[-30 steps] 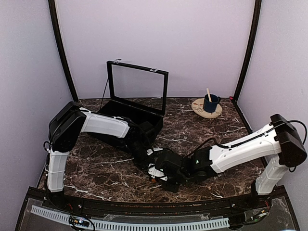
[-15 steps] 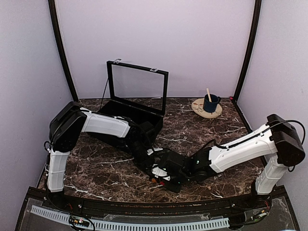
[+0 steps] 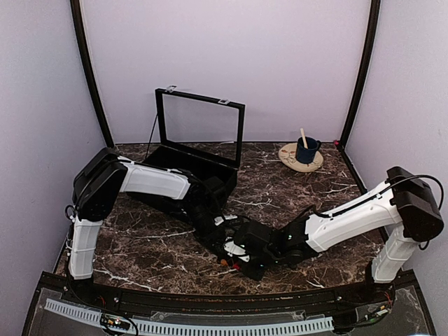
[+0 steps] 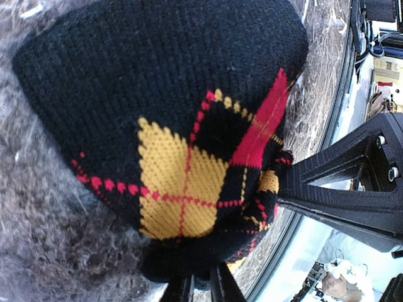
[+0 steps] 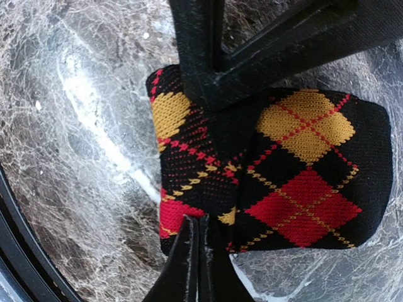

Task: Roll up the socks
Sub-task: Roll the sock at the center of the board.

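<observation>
Table (image 3: pixel 154 245) of dark marble, open black box (image 3: pixel 189 168) at far left. Both arms meet near centre. Right gripper (image 3: pixel 350 217) has slid a bit to the right over the last second, left arm (image 3: pixel 150 182) hardly moved. Between them on the table lie the socks (image 5: pixel 296 182), folded at one end, argyle side out. Left gripper (image 4: pixel 201 274) nips the socks' edge; right gripper (image 5: pixel 198 223) is clenched tight on a fold at the other side. Likely the push is tightening the roll. Roll looks only begun, much of the socks still flat.
</observation>
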Action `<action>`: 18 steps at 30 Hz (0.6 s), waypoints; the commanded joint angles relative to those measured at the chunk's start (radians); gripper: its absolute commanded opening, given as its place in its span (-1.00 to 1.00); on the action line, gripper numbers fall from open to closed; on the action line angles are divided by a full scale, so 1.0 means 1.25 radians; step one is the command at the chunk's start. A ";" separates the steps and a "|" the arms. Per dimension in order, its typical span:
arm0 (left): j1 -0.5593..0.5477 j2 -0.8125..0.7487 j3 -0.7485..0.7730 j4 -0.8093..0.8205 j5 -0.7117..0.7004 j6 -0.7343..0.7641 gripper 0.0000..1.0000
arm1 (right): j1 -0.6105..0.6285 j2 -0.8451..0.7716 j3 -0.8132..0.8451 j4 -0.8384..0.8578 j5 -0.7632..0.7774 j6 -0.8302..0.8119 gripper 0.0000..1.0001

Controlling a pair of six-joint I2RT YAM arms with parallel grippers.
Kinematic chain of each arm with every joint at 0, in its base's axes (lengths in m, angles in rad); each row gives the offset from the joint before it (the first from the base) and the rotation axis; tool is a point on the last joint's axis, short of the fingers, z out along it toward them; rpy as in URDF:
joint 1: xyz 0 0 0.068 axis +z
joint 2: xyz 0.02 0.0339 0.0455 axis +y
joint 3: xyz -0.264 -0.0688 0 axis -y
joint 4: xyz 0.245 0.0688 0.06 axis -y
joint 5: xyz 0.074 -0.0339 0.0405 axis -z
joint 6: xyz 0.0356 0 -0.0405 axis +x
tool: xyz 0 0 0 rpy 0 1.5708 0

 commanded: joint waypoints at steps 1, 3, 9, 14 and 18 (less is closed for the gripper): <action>-0.003 0.057 -0.018 -0.013 -0.113 0.019 -0.74 | -0.014 0.007 -0.036 -0.054 0.036 0.025 -0.94; -0.003 0.060 -0.017 -0.013 -0.113 0.019 -0.74 | -0.014 -0.013 -0.034 -0.062 0.049 0.027 -0.90; -0.003 0.068 -0.010 -0.022 -0.111 0.021 -0.74 | -0.004 -0.072 0.013 -0.103 0.093 0.004 -0.70; -0.003 0.073 0.003 -0.033 -0.113 0.026 -0.74 | 0.021 -0.081 0.059 -0.144 0.110 -0.035 -0.58; -0.003 0.081 0.018 -0.045 -0.111 0.029 -0.75 | 0.061 -0.080 0.078 -0.158 0.111 -0.063 -0.52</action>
